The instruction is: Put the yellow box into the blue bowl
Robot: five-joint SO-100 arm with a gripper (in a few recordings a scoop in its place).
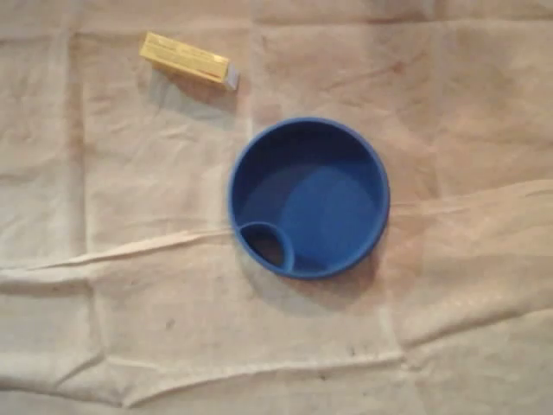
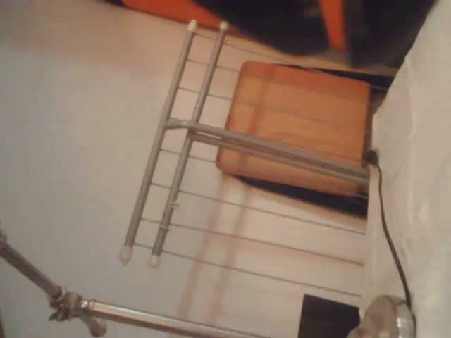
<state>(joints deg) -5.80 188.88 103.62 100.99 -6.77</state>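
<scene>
yellow box (image 1: 184,58) w/ pale end, blue bowl (image 1: 308,197), beige creased cloth (image 1: 104,328), prob faint stains.

A home (drying rack (image 2: 180,129), wooden stool (image 2: 303,98)).

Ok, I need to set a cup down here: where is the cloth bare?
The cloth is bare all along the bottom below the blue bowl, on the right past its rim, and at left below the yellow box. Tightest is the gap between box and bowl.

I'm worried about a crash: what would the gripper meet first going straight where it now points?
Probably the metal rack centred in the wrist view, with a wooden seat behind it; depth is unclear.
</scene>
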